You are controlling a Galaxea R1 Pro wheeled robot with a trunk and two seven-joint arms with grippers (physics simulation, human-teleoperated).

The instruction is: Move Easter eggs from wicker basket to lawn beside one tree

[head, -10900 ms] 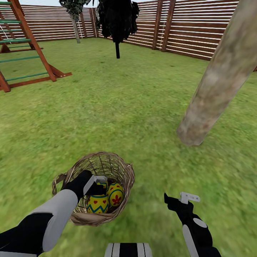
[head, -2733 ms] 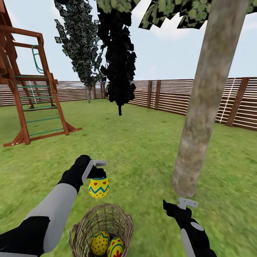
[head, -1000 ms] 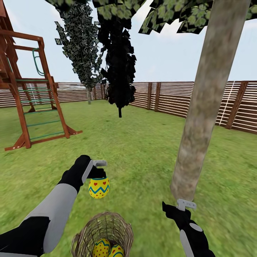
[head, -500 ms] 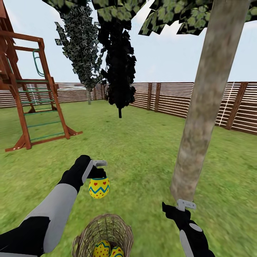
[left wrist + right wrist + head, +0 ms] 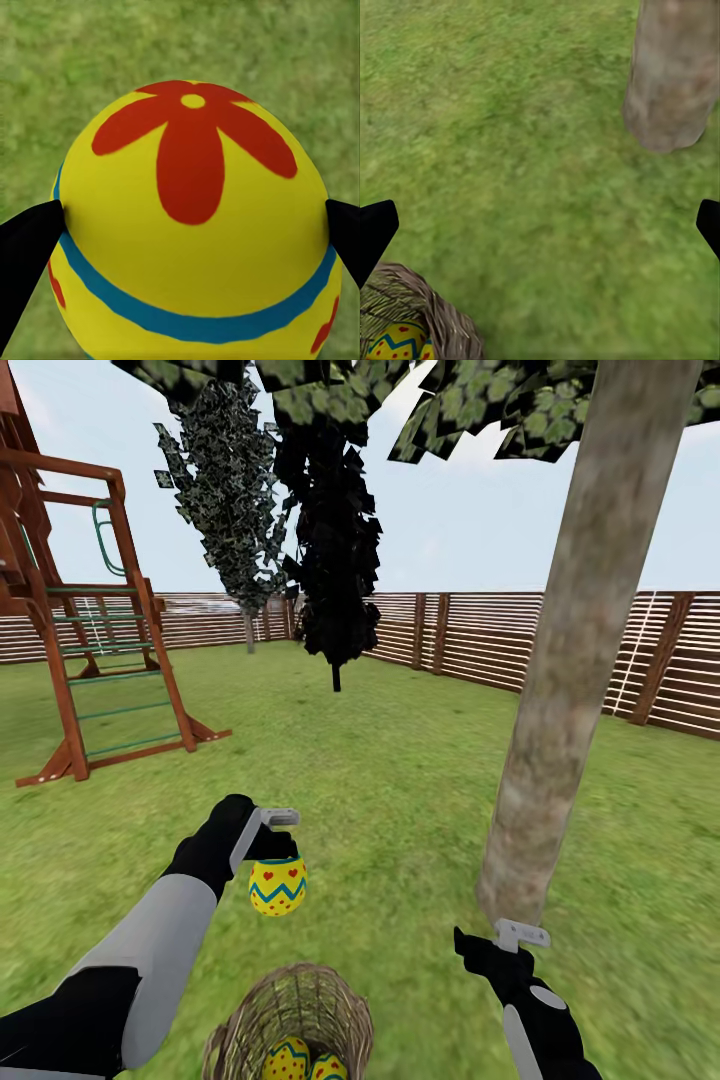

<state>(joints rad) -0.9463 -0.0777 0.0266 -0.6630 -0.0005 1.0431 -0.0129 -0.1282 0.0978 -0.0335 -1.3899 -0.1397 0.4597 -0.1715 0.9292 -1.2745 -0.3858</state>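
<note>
— What did the head view give you?
— My left gripper (image 5: 272, 850) held an egg (image 5: 277, 887) above the lawn (image 5: 380, 790); two eggs (image 5: 300, 1060) lay in the basket (image 5: 288, 1015), the tree (image 5: 560, 690) just right.
— Left wrist?
— Fingers (image 5: 26, 255) clamped on the egg (image 5: 191, 225).
— Right wrist?
— My right gripper (image 5: 540, 225) gaped wide, empty, between basket (image 5: 427, 315) and tree (image 5: 671, 82).

My left gripper (image 5: 275, 842) clamps one Easter egg (image 5: 277, 886) above the lawn (image 5: 400, 780); two eggs (image 5: 302, 1060) lie in the wicker basket (image 5: 290, 1015) near the tree (image 5: 560, 690).
</note>
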